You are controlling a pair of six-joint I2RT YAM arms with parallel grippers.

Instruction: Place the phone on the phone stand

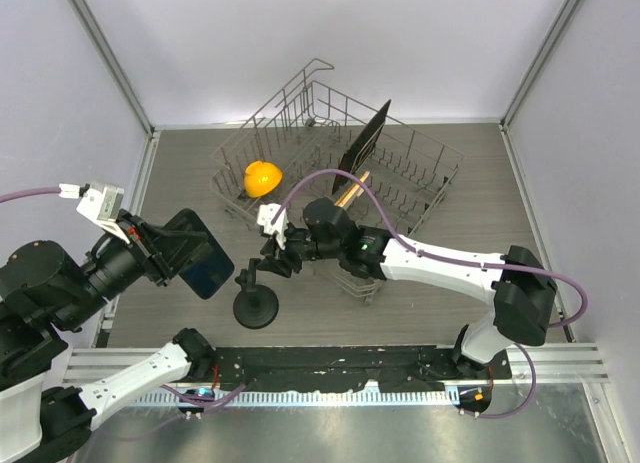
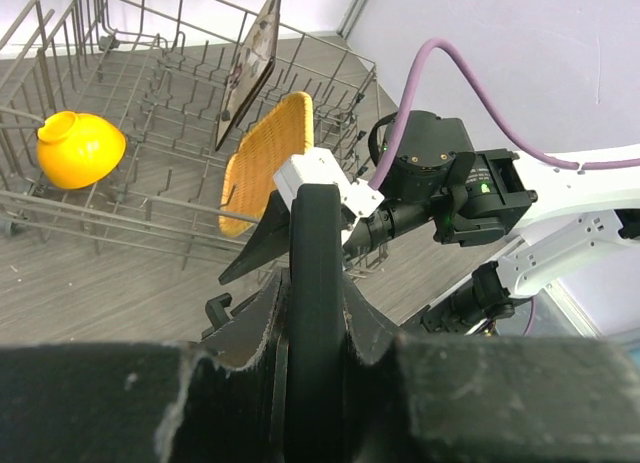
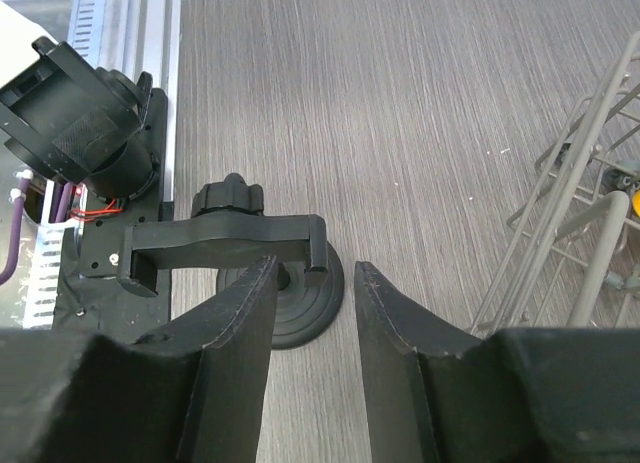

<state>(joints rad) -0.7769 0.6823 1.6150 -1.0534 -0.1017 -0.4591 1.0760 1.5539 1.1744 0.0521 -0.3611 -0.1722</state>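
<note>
My left gripper [image 1: 172,247] is shut on the phone [image 1: 200,255], a glossy black slab held off the table at the left. In the left wrist view the phone [image 2: 315,233] stands edge-on between the fingers [image 2: 255,323]. The phone stand [image 1: 256,305] sits on its round disc base at the table's front middle, just right of the phone. My right gripper [image 1: 273,251] is open beside the stand's top. In the right wrist view [image 3: 315,267] its jaws are apart. The stand's clip arm [image 3: 225,245] lies just beyond the left fingertip, above the disc base [image 3: 318,308].
A grey wire dish rack [image 1: 420,183] fills the back middle. It holds a yellow bowl [image 1: 262,177], an upright black board [image 1: 365,138] and a tan woven plate [image 2: 265,158]. A metal rail [image 1: 330,361] runs along the near edge. Walls close in the left, right and back sides.
</note>
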